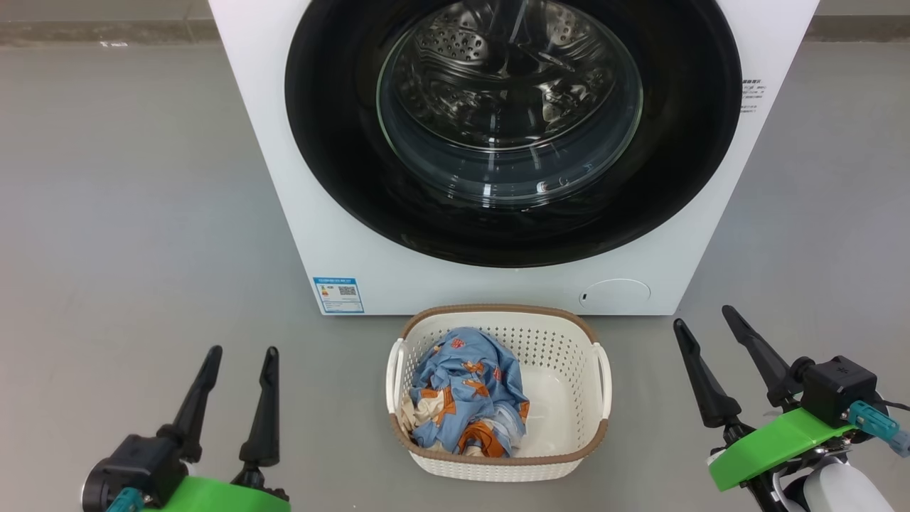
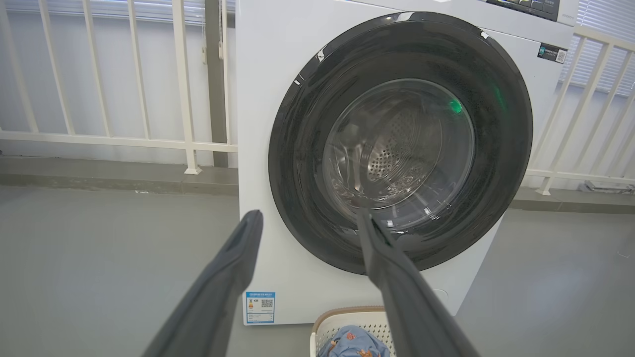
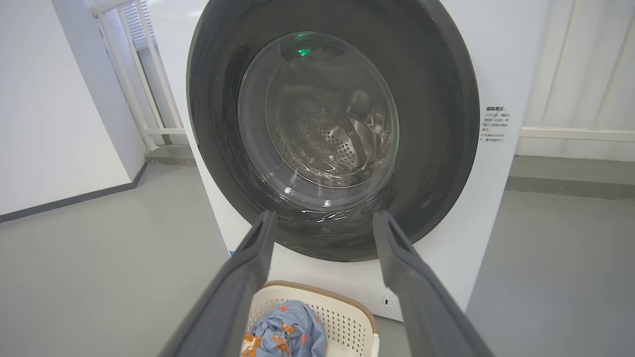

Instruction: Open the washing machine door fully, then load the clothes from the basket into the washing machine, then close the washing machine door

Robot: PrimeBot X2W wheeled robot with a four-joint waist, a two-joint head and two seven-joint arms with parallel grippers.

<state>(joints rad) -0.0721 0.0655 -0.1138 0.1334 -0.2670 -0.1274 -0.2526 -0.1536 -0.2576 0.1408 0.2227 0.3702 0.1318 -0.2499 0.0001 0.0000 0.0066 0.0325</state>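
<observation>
Head view: high, looking forward and steeply down on the washing machine (image 1: 462, 284) front and the basket (image 1: 498, 469); the machine's top is cut off.
Left wrist view: low, left of the basket, looking along the left gripper (image 2: 308, 214) at the washing machine door (image 2: 307, 148); railing (image 2: 183, 99) behind.
Right wrist view: low, right of the basket, looking along the right gripper (image 3: 325, 214); somewhat nearer the door.
Shared: door, drum (image 1: 498, 64), basket and the clothes (image 3: 285, 329) in all three.
</observation>
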